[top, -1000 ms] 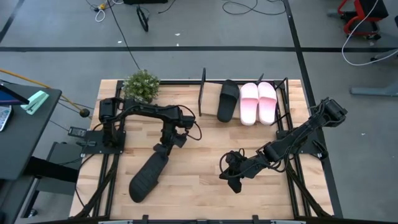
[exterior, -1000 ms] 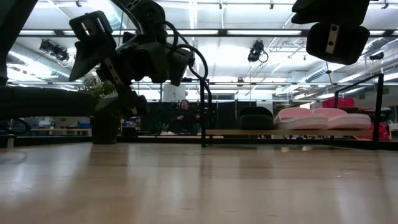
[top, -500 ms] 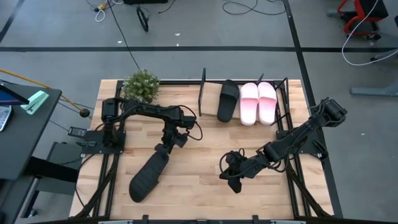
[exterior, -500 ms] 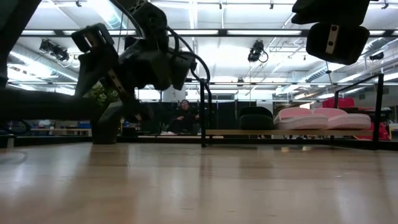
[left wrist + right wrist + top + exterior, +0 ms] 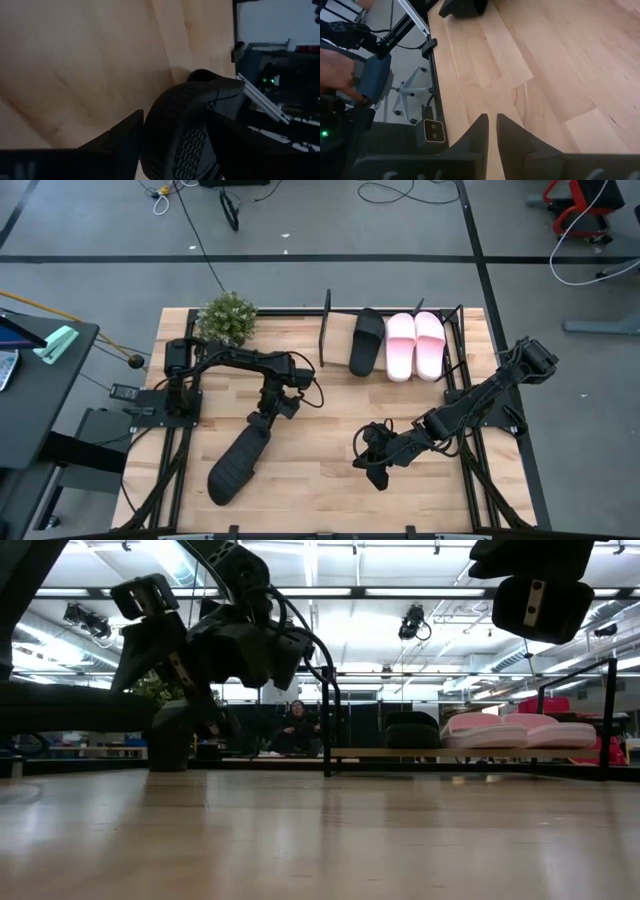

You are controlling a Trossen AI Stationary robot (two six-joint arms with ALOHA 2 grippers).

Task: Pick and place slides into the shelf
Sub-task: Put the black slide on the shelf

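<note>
My left gripper (image 5: 265,420) is shut on a matte black slide (image 5: 238,462) over the table's left middle. The slide stretches from the gripper toward the near left corner. It also shows between the fingers in the left wrist view (image 5: 192,125). On the shelf (image 5: 325,330) at the far edge lie one black slide (image 5: 366,342) and the pale pink pair (image 5: 415,346), soles on the tilted wooden board (image 5: 400,752). My right gripper (image 5: 370,462) is shut and empty, well above the table's right middle. My left gripper pinches the black slide's far end (image 5: 172,107) between its two fingers (image 5: 125,137), one on each side. The ribbed sole shows between them. The fingers come from above, pointing down. In the low view the slide (image 5: 70,705) hangs roughly level, above the tabletop.
A small green potted plant (image 5: 227,317) stands at the far left, beside the shelf's left end post. The shelf has free board between that post and the black slide. Bare wooden tabletop (image 5: 320,430) lies between the two arms.
My left gripper has rocked slightly with the black slide, dipping a little, and has stayed over the same place on the table. My right arm has kept still.
</note>
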